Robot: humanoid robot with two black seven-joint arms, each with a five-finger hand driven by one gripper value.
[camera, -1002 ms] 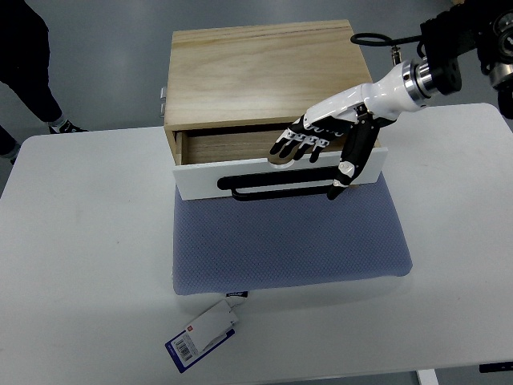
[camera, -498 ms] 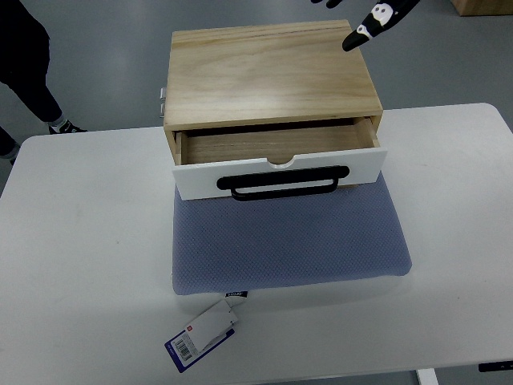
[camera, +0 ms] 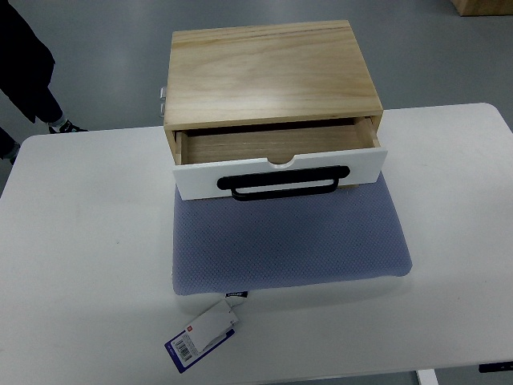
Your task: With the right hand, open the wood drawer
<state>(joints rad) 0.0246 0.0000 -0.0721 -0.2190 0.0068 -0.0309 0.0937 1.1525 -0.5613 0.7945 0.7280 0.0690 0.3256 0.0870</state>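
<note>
Light wooden box on the white table, white-fronted drawer with black bar handle pulled partway over the blue-grey mat; no robot hand in view, finger state unknowable; opening seemingly done, nothing further apparently called for.

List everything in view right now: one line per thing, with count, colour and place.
wooden box: 1, light wood, far middle of the table, rear of the mat
drawer: 1, white front, wood inside, pulled partly out of the box toward the camera
handle: 1, black, across the drawer front
mat: 1, blue-grey, under and in front of the box
tag: 1, white and dark blue with a barcode, at the mat's near left corner
table: 1, white, fills most of the view
metal fitting: 1, silver, on the box's left side
person: 1, dark clothing, a shoe showing, top left on the floor
robot hands: none in view
</note>
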